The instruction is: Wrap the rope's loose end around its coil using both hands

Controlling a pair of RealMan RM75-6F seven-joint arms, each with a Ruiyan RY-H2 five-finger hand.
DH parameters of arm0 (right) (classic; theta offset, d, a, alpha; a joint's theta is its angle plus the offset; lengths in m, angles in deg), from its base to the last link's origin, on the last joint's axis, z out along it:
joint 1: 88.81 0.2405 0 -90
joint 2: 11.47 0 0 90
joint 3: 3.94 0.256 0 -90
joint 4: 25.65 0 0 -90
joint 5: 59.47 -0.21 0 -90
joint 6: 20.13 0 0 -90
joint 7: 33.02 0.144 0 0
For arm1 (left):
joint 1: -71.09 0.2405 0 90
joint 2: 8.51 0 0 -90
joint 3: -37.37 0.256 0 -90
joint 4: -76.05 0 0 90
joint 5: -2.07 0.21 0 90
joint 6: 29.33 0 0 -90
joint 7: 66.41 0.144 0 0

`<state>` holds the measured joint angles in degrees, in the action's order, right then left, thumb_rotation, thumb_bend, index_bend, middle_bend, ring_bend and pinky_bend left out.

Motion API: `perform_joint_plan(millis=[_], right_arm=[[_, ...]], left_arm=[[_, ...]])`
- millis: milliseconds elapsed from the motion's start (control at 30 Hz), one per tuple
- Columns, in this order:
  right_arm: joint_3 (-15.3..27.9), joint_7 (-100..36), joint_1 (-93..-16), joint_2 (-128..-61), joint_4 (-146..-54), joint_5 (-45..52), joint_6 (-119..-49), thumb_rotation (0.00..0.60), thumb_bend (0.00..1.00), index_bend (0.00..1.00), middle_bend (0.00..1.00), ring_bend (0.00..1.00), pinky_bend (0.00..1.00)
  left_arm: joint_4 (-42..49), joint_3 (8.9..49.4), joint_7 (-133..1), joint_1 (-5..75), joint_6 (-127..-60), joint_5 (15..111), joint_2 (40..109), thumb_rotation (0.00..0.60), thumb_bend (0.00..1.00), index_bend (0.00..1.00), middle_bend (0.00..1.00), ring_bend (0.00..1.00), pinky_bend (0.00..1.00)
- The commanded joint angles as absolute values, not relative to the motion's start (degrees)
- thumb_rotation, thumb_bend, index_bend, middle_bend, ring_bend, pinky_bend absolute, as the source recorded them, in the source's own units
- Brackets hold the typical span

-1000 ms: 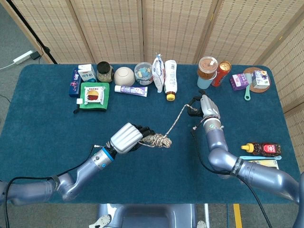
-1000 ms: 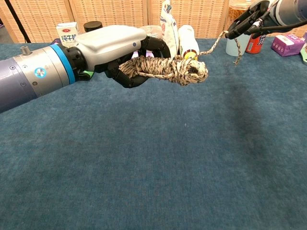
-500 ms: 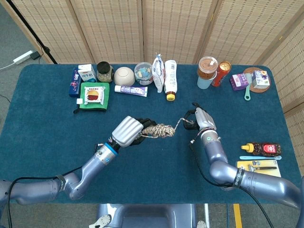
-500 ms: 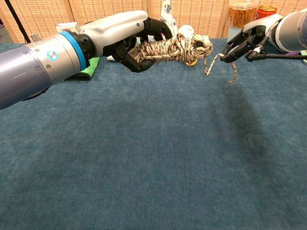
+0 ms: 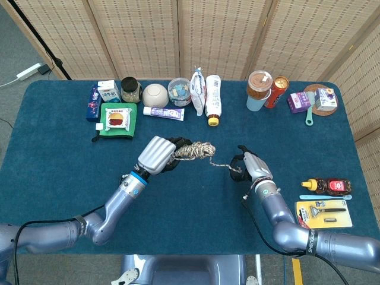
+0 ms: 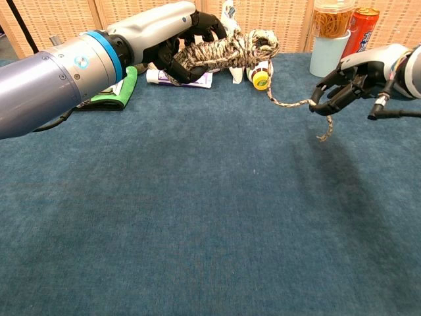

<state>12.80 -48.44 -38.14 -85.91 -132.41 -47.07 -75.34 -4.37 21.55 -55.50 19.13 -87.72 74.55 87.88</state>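
The worktop (image 5: 53,148) is blue, with groceries along its far edge. The left robot hand (image 5: 159,155) grips the rope coil (image 5: 196,150) above the worktop centre and has carried it farther away over the last second. The right robot hand (image 5: 249,166) pinches the loose end (image 6: 289,103), having dropped nearer and lower, so the strand now runs from the coil's right end to that hand: judged mid-wrap. The coil's long axis lies left-right, its free tip pointing right.
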Motion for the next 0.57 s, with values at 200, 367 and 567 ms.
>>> perform_joint_plan(millis=[200, 367, 567], right_arm=[[10.3, -48.5, -39.8, -85.2, -136.9, -42.8, -76.1, 0.600, 0.59, 0.70, 0.05, 0.00, 0.00], [9.6, -47.8, -41.0, -83.9, -139.7, -40.9, -76.6, 0.600, 0.59, 0.70, 0.05, 0.00, 0.00], [9.7, -46.8, -42.1, -81.8, -142.8, -38.5, -77.7, 0.600, 0.59, 0.70, 0.05, 0.00, 0.00]], left_arm=[[-3.3, 20.7, -56.9, 18.9, -87.3, 73.4, 88.7, 0.600, 0.65, 0.51, 0.40, 0.50, 0.69], [-4.5, 20.3, -56.7, 19.0, -87.7, 73.0, 88.0, 0.600, 0.65, 0.51, 0.40, 0.50, 0.69], [-7.2, 20.1, -53.7, 18.8, -87.8, 72.1, 86.8, 0.600, 0.65, 0.51, 0.40, 0.50, 0.69]])
